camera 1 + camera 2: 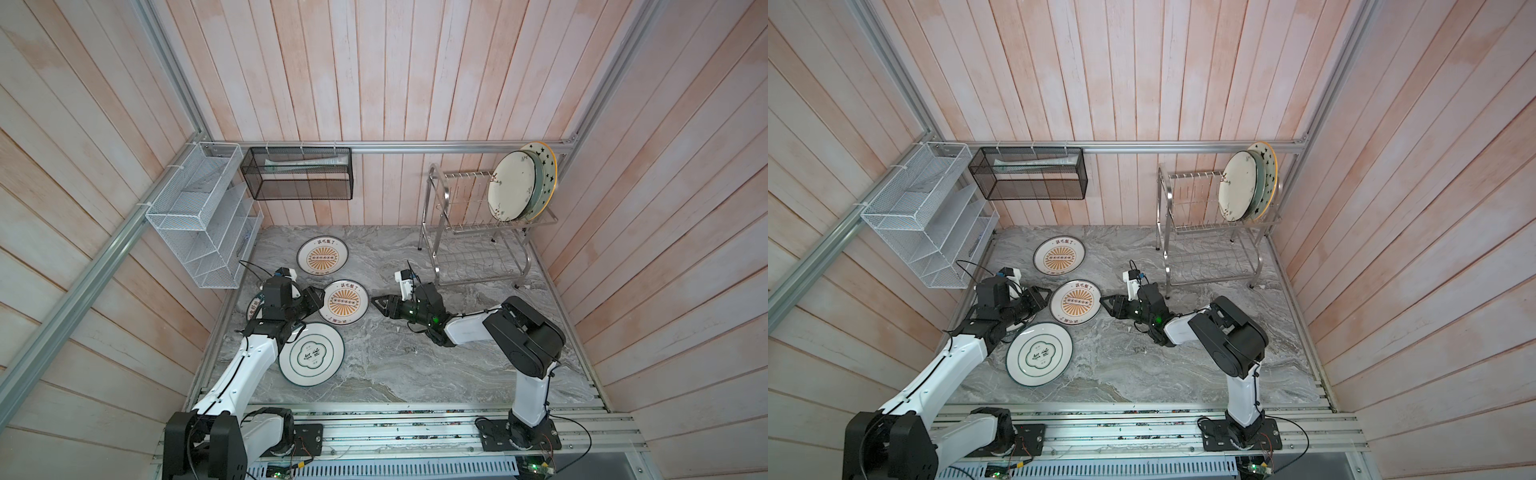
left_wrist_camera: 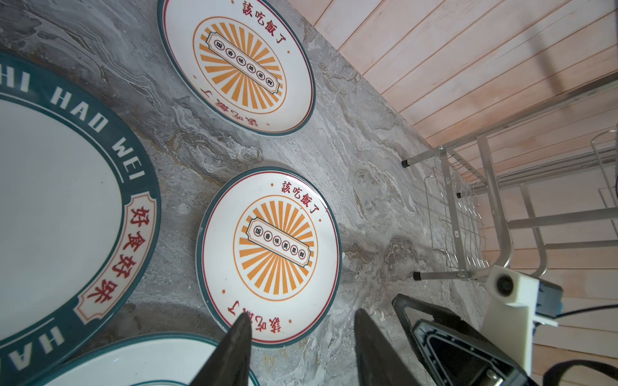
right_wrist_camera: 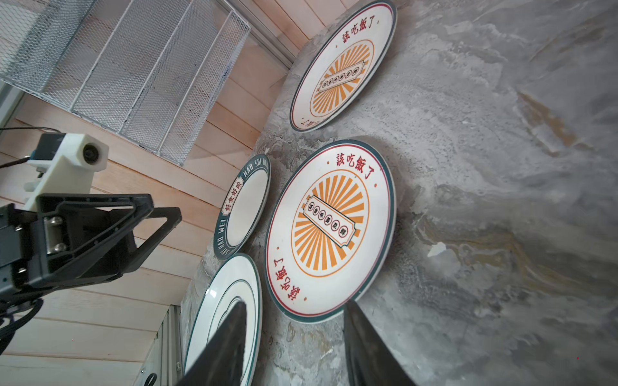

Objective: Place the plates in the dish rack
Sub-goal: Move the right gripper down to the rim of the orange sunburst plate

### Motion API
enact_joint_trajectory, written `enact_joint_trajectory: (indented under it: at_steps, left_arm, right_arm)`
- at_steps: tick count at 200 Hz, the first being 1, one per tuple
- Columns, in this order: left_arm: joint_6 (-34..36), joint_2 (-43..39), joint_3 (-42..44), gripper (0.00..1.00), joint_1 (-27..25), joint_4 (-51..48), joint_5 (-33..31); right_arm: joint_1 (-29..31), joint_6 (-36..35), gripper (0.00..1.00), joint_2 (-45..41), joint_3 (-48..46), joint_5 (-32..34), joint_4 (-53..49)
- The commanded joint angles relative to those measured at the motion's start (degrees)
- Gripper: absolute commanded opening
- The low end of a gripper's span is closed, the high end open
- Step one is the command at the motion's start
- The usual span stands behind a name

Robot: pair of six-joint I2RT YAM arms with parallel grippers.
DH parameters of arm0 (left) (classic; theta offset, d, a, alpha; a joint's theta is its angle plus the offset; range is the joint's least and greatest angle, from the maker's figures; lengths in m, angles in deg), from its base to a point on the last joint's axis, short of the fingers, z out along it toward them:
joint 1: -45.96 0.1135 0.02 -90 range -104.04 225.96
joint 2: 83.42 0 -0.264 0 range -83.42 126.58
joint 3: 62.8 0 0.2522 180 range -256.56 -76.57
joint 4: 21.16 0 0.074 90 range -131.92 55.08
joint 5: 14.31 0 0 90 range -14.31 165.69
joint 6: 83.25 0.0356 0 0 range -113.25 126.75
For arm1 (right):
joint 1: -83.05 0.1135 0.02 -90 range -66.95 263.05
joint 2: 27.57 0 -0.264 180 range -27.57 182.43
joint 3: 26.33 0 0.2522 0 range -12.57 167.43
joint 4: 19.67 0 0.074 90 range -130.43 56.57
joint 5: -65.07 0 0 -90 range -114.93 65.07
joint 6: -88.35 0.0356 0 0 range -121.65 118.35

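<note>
Two orange-sunburst plates lie flat on the marble table, the near one (image 1: 345, 301) (image 2: 271, 254) (image 3: 329, 230) between my two grippers, the far one (image 1: 323, 256) further back. A green-ringed white plate (image 1: 311, 353) lies nearer the front. A dark-green lettered plate (image 2: 60, 200) is partly hidden under my left arm. The dish rack (image 1: 478, 228) (image 1: 1200, 228) at back right holds a cream plate (image 1: 512, 185) and a yellow-rimmed starred plate (image 1: 546, 164) upright on its upper tier. My left gripper (image 1: 321, 298) (image 2: 301, 331) is open and empty at the near sunburst plate's left edge. My right gripper (image 1: 376, 302) (image 3: 294, 309) is open and empty at its right edge.
A white mesh shelf basket (image 1: 199, 216) hangs on the left wall and a black mesh box (image 1: 297, 174) on the back wall. The rack's lower tier (image 1: 478, 259) stands just behind my right wrist. Wooden walls close in the table on three sides.
</note>
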Motion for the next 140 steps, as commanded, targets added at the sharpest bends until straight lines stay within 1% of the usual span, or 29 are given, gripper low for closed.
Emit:
enact_joint_trajectory:
  at_steps: [1,53,91,118,140]
  left_arm:
    - [0.34,-1.00,1.16,0.51,0.58,-0.20,1.45]
    - [0.84,0.19,2.09,0.51,0.78,0.45,2.56]
    - [1.12,1.69,1.69,0.51,0.85,0.73,3.96]
    - [1.21,1.56,1.68,0.51,0.85,0.59,4.10]
    - [1.23,1.15,1.65,0.51,0.85,0.28,3.93]
  right_arm:
    - [0.47,1.12,0.48,2.04,1.97,-1.35,-0.29]
    - [0.82,3.77,0.45,6.16,3.07,-3.81,0.78]
    - [0.83,6.32,0.44,8.67,5.77,-2.36,-3.03]
    - [0.83,8.87,0.42,10.16,7.71,-2.51,-4.51]
    - [0.81,9.40,0.42,10.53,9.03,-1.71,-6.66]
